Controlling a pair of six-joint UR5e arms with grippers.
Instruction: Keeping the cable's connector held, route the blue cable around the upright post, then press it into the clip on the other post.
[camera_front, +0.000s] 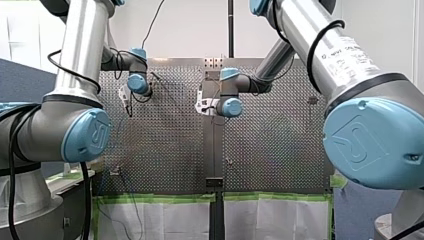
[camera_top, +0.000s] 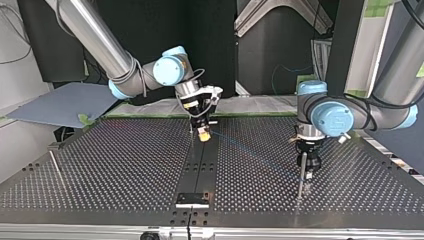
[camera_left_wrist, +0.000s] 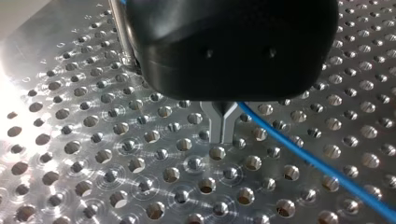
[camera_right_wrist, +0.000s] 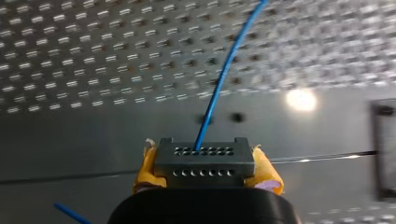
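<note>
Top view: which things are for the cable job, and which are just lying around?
For the job:
blue cable
connector, held in my right claw
my left claw
near post, beside my left claw
far post, at the view's left

Just lying about:
black plate, bottom middle of the view
grey-blue sheet, far left

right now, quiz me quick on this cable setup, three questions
1. True or false: the connector sits between my right gripper's yellow pads.
2. The cable is: A red, B blue, C green.
3. In the top view, which gripper is by the post at the view's right?
Key: 1 true; 2 B; 3 my left gripper.
</note>
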